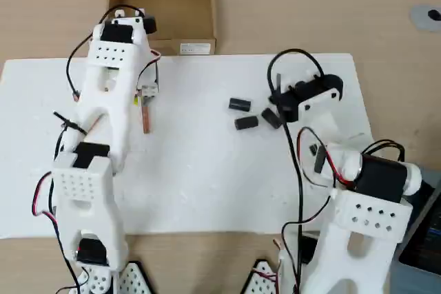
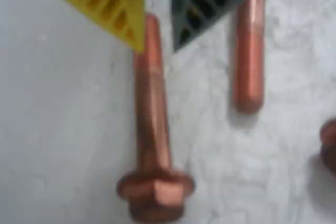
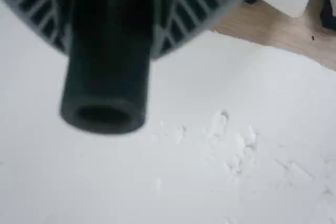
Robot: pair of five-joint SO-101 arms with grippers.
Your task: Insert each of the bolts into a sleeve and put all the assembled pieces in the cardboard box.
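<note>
Early in the job: the left gripper [image 2: 157,36] is open around the tip of a copper bolt [image 2: 152,129], whose flanged head points away from the yellow and dark fingers. A second bolt [image 2: 248,61] lies just beside it on the white foam sheet [image 1: 193,184], and part of a third copper piece [image 2: 329,148] shows at the edge of the left wrist view.

Across the sheet, the right gripper [image 3: 114,1] pinches a black sleeve [image 3: 107,72] with its open end facing out over the foam. Three loose sleeves [image 1: 239,105] [image 1: 246,123] lie near it, close together but apart.

The box [image 1: 162,12] sits on the tabletop [image 1: 386,25] at the far edge of the sheet, just beyond the left arm, and its visible floor is bare. No bolt is seen inside a sleeve, so by these views nothing is assembled yet. The bolt at the left gripper and the held sleeve are well apart. The first pairing looks to be the step in hand, with every insertion and every drop into the box left to do.
</note>
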